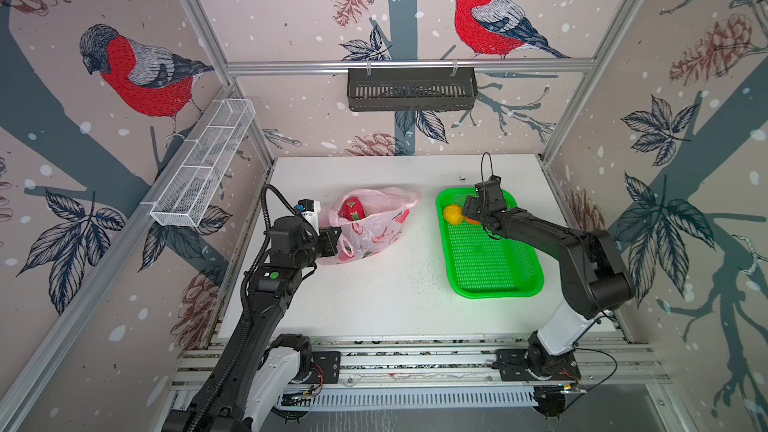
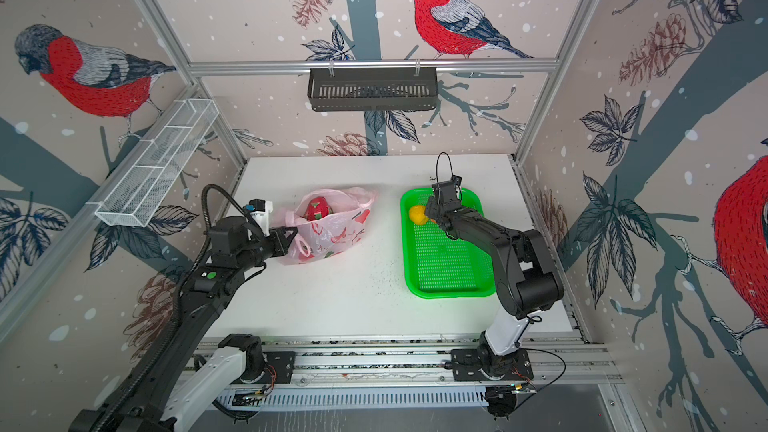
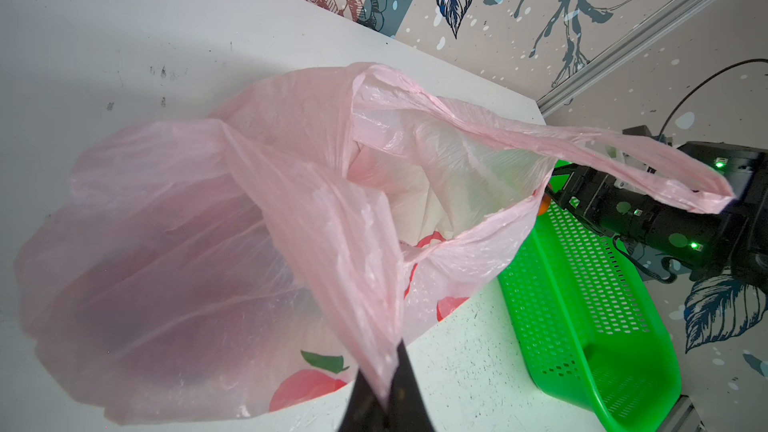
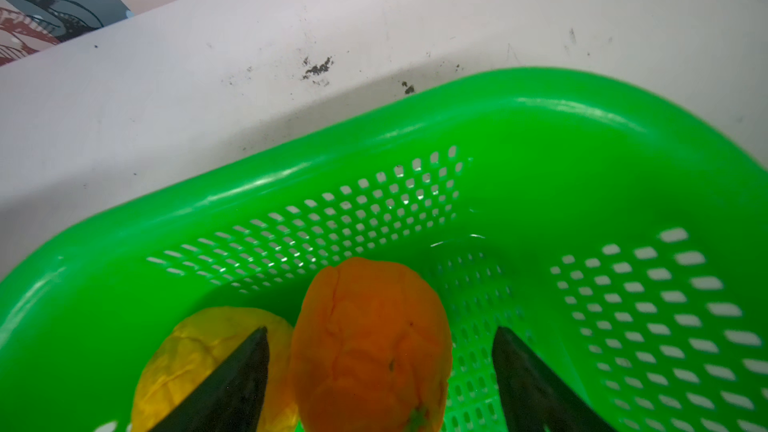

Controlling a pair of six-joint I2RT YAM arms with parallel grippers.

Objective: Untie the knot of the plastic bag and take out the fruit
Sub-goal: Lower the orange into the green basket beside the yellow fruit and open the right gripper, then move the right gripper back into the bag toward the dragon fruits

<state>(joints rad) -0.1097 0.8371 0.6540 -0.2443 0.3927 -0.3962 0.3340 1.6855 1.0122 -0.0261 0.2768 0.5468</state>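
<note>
Bird-print walls box in a white desk point(image 1: 395, 297). Near the green basket point(image 1: 494, 268), left jaws clench a strap of the plastic bag point(image 1: 374, 226), propping its mouth open (no knot shows) around a dragon fruit point(image 1: 352, 209). Inside the basket, right jaws stand parted astride the orange point(image 4: 370, 347), beside the yellow fruit point(image 4: 178, 351).

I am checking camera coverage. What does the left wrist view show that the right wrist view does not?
Only the left wrist view: the plastic bag, mouth open, one strap pinched by the shut left gripper. Only the right wrist view: the yellow fruit, and the right gripper open around the orange. Both: the green basket, the white table.
</note>
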